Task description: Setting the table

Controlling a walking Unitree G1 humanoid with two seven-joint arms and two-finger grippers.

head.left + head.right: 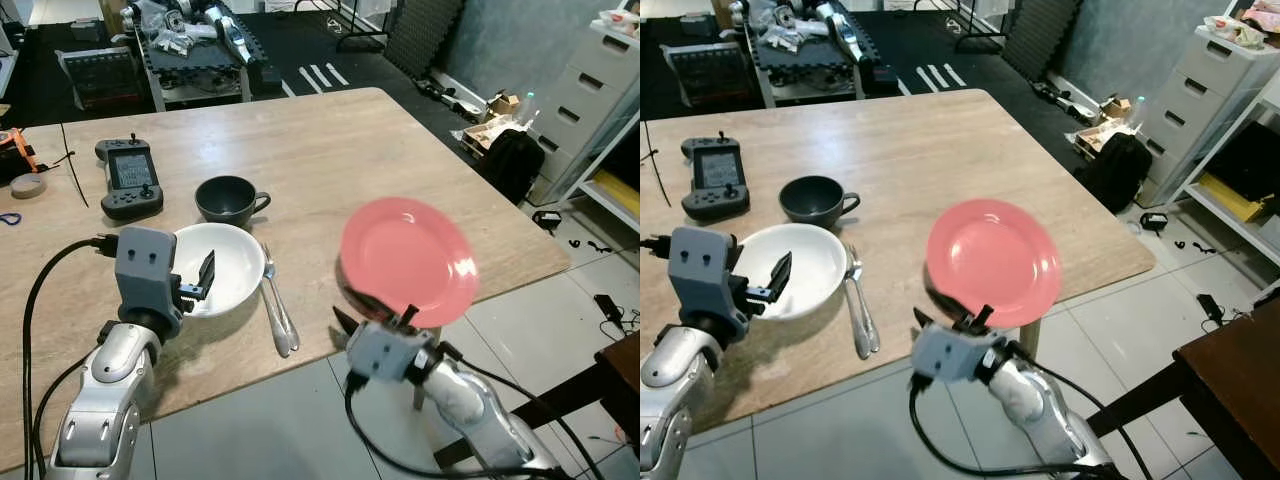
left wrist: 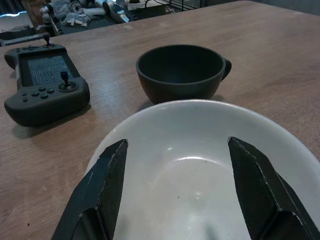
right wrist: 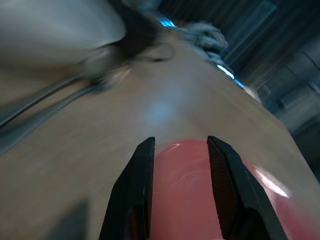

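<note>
Pink plate (image 1: 408, 260) tilted, face up-left, clamped by right gripper (image 1: 372, 322); left gripper (image 1: 200, 280) apart.

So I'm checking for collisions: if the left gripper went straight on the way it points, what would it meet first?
The left gripper, fingers open, points across the white bowl. Going straight on, it would probably meet the bowl's far rim first, then the dark cup just behind; its height over the bowl is hard to judge.

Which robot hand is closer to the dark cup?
Left. The left gripper hovers open over the white bowl, right beside the dark cup. The right gripper is farther off near the table edge, holding the pink plate.
</note>
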